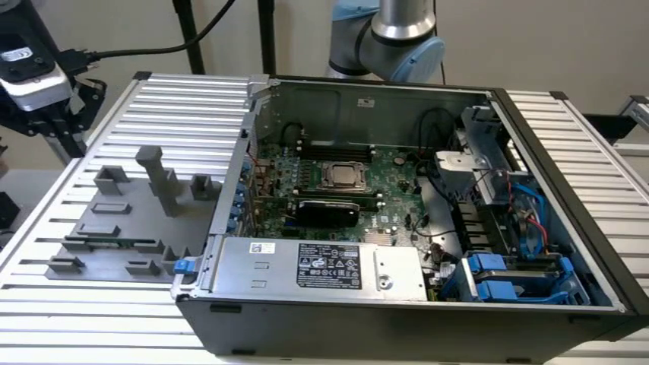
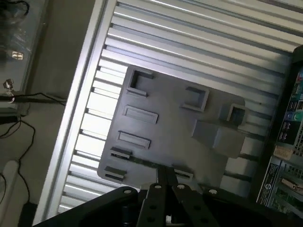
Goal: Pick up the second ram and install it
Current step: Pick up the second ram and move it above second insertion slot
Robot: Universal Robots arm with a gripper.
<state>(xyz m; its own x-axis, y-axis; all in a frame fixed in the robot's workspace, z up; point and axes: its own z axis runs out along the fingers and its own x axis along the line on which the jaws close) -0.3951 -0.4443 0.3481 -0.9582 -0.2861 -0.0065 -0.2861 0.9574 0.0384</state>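
The second ram (image 1: 114,243) is a thin green stick lying in a slot near the front edge of the grey fixture plate (image 1: 132,220), at the exterior view's left of the computer case. In the wrist view the ram (image 2: 142,161) is a dark narrow strip between two small holder blocks. My gripper (image 2: 165,174) hovers high above the plate with its fingers pressed together and nothing between them. In the exterior view the gripper (image 1: 49,114) hangs at the far upper left, well above and behind the fixture.
The open computer case (image 1: 568,152) holds the green motherboard (image 1: 390,171) with its CPU socket (image 1: 343,176), a power supply (image 1: 315,266) and blue drive bays (image 1: 507,277). A tall grey post (image 1: 157,179) and other blocks rise from the fixture. The table (image 1: 61,304) is ribbed aluminium.
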